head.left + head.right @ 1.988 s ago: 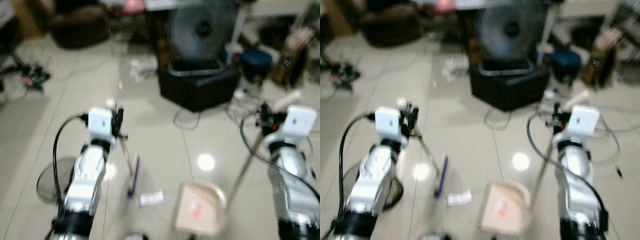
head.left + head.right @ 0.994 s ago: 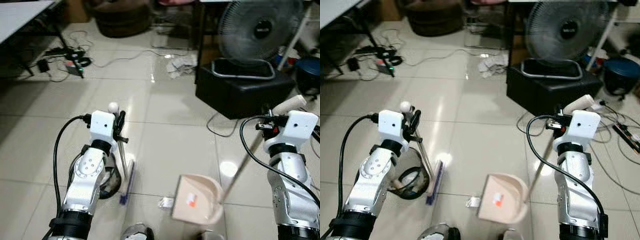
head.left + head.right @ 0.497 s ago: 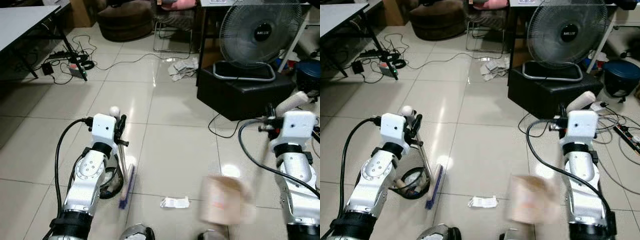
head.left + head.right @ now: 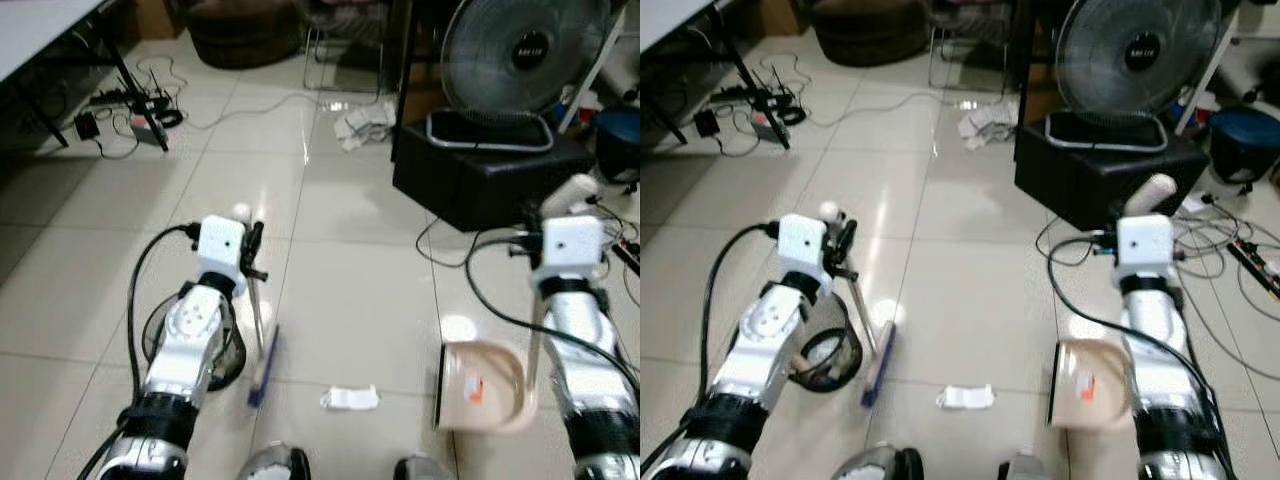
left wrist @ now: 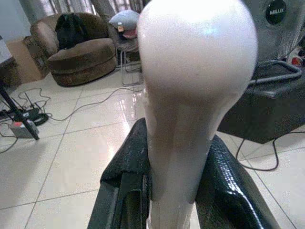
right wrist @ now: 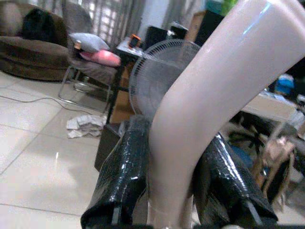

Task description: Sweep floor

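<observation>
The left hand (image 5: 174, 191) gripped a glossy white rounded broom handle (image 5: 190, 95) between its black fingers (image 5: 228, 191); a brown round armchair (image 5: 76, 52) stood far off on pale floor tiles (image 5: 57, 162).

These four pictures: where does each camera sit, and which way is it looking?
Left eye: on the head, looking down at the floor; both arms, the broom, dustpan and paper scrap.
Right eye: beside it, same scene, slightly shifted.
Left wrist: along the left hand, gripping the broom handle.
Right wrist: along the right hand, gripping the dustpan handle.
Shared: the fan.
</observation>
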You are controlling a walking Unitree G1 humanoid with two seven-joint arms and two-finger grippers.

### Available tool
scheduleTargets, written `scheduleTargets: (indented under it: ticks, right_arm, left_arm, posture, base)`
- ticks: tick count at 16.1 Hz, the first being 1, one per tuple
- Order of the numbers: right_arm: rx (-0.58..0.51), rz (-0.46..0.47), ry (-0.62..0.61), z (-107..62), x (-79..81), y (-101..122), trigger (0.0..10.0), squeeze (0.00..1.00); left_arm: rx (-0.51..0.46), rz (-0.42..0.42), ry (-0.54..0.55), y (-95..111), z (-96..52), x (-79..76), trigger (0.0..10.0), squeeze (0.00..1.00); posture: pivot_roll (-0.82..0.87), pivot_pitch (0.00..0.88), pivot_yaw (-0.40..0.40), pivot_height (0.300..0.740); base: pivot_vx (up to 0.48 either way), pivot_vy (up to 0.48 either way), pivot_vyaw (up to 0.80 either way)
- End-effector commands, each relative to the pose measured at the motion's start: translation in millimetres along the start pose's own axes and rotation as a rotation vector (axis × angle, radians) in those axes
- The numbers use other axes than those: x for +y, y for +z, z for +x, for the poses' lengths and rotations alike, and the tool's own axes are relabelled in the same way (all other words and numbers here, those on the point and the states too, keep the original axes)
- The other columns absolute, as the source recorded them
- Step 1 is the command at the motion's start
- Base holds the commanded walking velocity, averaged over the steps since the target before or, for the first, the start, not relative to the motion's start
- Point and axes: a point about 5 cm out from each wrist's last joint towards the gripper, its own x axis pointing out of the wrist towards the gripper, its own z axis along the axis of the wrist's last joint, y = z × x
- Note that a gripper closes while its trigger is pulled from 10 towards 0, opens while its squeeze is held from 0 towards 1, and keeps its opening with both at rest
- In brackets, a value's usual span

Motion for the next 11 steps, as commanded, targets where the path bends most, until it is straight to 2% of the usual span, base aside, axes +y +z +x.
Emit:
scheduleTargets:
  ticks: [1, 5, 11]
  right_arm:
    - [-0.059, -0.022, 0.028, 4.7, 6.4, 6.2, 10.0, 0.0]
    - [-0.132, 0.011, 0.16, 10.6, 47.7, 15.3, 10.0, 0.0]
    - [-0.158, 0.022, 0.215, -0.1, 82.6, 11.3, 10.0, 0.0]
  left_arm:
    - [-0.015, 0.019, -0.002, 1.4, 0.5, 1.4, 10.0, 0.0]
    - [-0.04, 0.014, -0.028, 1.1, 0.8, -6.1, 10.0, 0.0]
    - [-0.058, 0.009, -0.025, -3.2, -2.4, -8.5, 10.0, 0.0]
  posture:
    - [0.08, 0.178, 0.105, 0.74]
    - [0.1, 0.228, 0.11, 0.74]
    - [0.09, 0.243, 0.101, 0.74]
  base:
    - [0.0, 0.0, 0.0]
    - [0.0, 0.0, 0.0]
    - [0.0, 0.0, 0.0]
